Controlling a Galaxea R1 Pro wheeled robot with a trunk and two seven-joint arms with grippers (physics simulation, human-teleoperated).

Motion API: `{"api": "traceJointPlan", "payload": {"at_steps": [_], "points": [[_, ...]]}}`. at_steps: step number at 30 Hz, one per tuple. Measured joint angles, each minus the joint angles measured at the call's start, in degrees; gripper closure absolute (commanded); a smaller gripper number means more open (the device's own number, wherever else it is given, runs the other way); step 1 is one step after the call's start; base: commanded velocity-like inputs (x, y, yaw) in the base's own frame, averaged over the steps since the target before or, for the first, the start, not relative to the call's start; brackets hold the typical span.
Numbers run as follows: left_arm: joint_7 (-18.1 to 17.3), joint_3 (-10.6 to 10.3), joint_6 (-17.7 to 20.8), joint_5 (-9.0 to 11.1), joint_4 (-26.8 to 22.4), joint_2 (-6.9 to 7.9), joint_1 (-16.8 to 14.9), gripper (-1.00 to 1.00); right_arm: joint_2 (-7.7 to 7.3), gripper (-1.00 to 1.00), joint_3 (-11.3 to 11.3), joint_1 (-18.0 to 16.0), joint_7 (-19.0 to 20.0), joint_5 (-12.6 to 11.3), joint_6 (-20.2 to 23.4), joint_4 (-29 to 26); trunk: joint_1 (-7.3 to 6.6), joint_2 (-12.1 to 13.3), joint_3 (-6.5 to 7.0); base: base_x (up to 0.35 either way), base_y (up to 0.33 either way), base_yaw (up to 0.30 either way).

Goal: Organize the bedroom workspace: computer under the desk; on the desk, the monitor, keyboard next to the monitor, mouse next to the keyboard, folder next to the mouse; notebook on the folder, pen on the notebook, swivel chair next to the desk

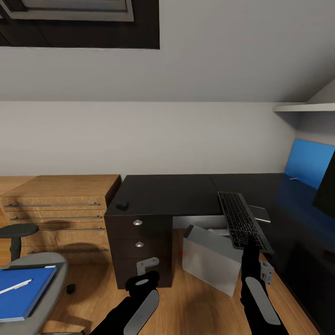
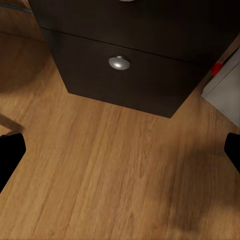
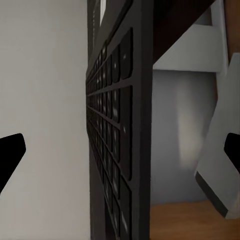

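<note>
1. The right end effector (image 1: 251, 242) is seen raised in front of the desk, open around the near end of the keyboard (image 1: 242, 218); in the right wrist view the keyboard (image 3: 117, 140) runs edge-on between the two fingertips.
2. The keyboard rests across the tabletop (image 1: 172, 193) edge, its far end reaching over the glossy black surface.
3. The left end effector (image 1: 148, 267) is held low before the black drawers (image 1: 138, 242); in the left wrist view its fingertips (image 2: 10, 155) are spread wide, with nothing between them, over the wooden floor (image 2: 110, 170).
4. The computer (image 1: 209, 260) is seen tilted on the floor beneath the tabletop, just beside the drawers, a red light at its side.
5. The blue folder (image 1: 23, 293) lies on the swivel chair (image 1: 44, 274) seat, at lower left, with the pen (image 1: 15, 286) on top.
6. An edge of the monitor (image 1: 327, 190) shows at far right, on the tabletop.
7. A small dark mouse (image 1: 122, 205) rests at the tabletop's left corner.
8. A light wooden drawer unit (image 1: 60, 204) stands left of the desk.
</note>
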Motion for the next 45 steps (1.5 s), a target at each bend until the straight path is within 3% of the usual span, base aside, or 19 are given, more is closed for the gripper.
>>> {"api": "traceJointPlan", "payload": {"at_steps": [45], "points": [[0.0, 0.0, 0.0, 0.0, 0.0, 0.06, 0.01, -1.0, -0.02, -1.0, 0.0, -0.01, -0.08, -0.13, 0.09, 0.3, 0.0, 0.0, 0.0, 0.033, 0.0, 0.0]]}}
